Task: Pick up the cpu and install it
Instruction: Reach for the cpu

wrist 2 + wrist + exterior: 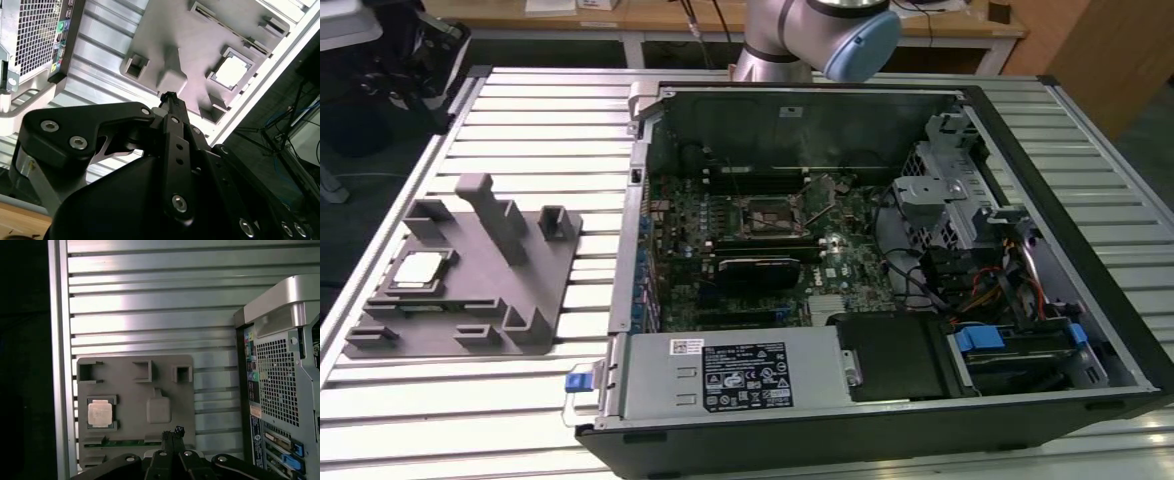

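The cpu (420,270), a small silver square with a pale rim, lies flat in a recess of the grey moulded tray (474,300) at the exterior view's left. Both wrist views show the cpu (231,71) (100,413) from well above, still seated in the tray (200,45) (131,390). My gripper (173,433) (169,97) hangs high over the tray with its fingers pressed together and nothing between them. It is apart from the cpu and off to one side of it. The dark socket (767,213) sits on the motherboard inside the open case.
The open computer case (854,260) lies on the slatted metal table (547,120), to the exterior view's right of the tray. Its rear panel (280,380) (35,35) rises beside the tray. The tray carries upright posts (494,210). The arm (814,30) stands behind the case.
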### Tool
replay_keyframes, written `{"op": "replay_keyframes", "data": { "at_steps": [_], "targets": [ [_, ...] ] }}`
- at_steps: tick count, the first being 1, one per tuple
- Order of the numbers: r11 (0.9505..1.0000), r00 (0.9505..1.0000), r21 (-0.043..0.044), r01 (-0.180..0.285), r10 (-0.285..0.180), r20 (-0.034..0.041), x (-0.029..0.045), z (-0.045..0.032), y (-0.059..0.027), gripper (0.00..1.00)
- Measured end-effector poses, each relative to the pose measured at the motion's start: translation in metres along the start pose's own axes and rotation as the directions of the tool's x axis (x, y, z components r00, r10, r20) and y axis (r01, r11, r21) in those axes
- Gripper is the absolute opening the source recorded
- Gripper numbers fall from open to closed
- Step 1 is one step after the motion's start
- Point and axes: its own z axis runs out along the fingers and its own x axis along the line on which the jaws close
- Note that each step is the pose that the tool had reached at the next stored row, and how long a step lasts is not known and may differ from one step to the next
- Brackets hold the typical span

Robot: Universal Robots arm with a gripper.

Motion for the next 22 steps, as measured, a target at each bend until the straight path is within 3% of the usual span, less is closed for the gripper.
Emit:
{"op": "replay_keyframes", "data": {
  "at_steps": [22],
  "targets": [
    [1.0, 1.0, 0.0001, 0.0, 0.0, 0.0, 0.0229, 0.0019, -0.0019, 0.11]
  ]
}}
